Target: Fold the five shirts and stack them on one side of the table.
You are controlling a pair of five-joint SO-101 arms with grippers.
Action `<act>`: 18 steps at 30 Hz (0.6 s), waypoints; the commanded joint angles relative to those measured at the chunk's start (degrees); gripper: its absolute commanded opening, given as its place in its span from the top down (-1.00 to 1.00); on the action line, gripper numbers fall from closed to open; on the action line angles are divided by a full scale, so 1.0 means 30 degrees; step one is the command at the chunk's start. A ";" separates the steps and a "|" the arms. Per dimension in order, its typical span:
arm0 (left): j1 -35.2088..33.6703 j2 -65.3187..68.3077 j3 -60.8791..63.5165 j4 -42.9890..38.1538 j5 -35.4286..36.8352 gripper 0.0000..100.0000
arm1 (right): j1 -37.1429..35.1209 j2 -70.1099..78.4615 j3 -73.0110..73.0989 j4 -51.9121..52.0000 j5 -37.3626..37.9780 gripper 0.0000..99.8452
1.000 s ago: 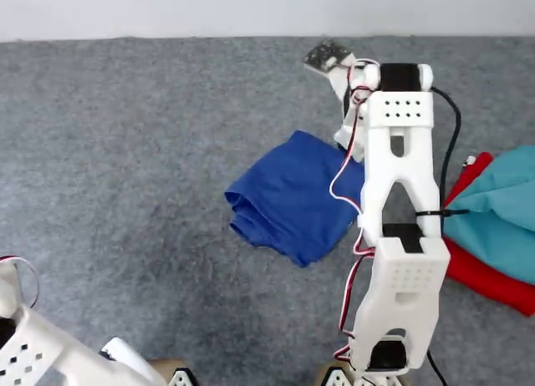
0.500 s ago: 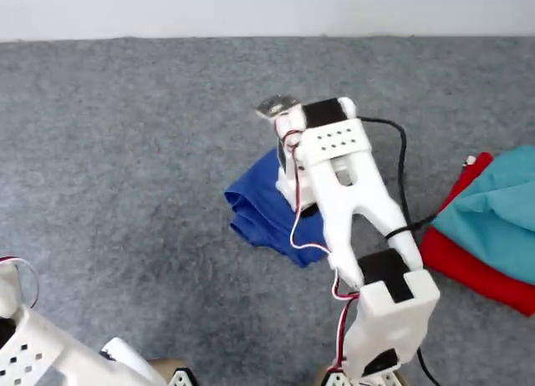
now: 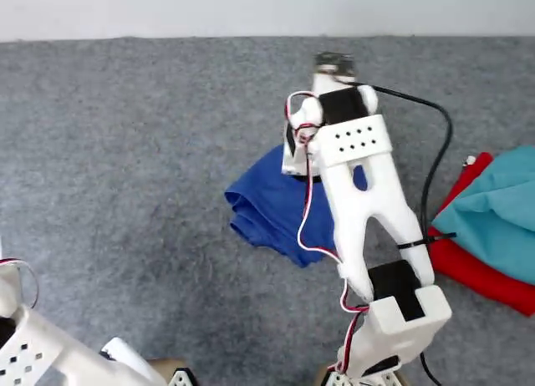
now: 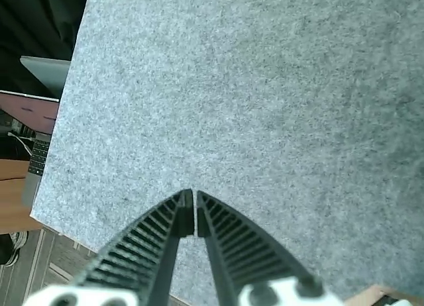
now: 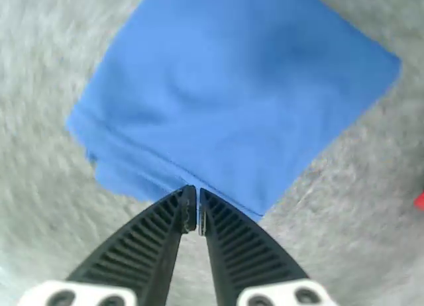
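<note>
Right arm's fingers (image 5: 159, 236) pressed together, nothing pinched. Folded blue cotton shirt (image 5: 245, 87) lies just past the tips, which sit over its hemmed edge; can't tell if they touch. Left arm's fingers (image 4: 156, 233) also pressed together, empty, with bare grey felt surface (image 4: 265, 87) beyond them. In the high view, a teal shirt (image 3: 501, 223) rests on a red shirt (image 3: 476, 273), well apart from the right arm's fingers, to the right of the blue shirt.
</note>
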 commanded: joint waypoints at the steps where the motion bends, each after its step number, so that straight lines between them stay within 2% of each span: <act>1: 0.0059 -0.0176 -0.0132 0.0293 -0.0264 0.97 | 0.0689 -0.1070 -0.0821 0.1040 -0.3194 0.82; 4: 0.0059 -0.0029 -0.0073 0.0293 -0.0264 0.97 | 0.0923 -0.0982 -0.0205 0.1187 -0.3751 0.33; 6: 0.0059 -0.0029 -0.0044 0.0293 -0.0264 0.97 | 0.1333 -0.0864 0.0205 0.0923 -0.5451 0.03; 8: 0.0059 -0.0029 -0.0044 0.0293 -0.0264 0.97 | 0.1509 -0.0396 0.0234 0.0308 -0.6505 -0.13; 10: 0.0000 -0.0029 -0.0044 0.0293 -0.0264 0.97 | 0.1656 0.0337 0.0234 -0.0542 -0.7033 -0.14; 18: 0.0029 -0.0029 -0.0044 0.0293 -0.0264 0.97 | 0.1714 0.4645 0.0234 -0.4293 -0.8967 0.05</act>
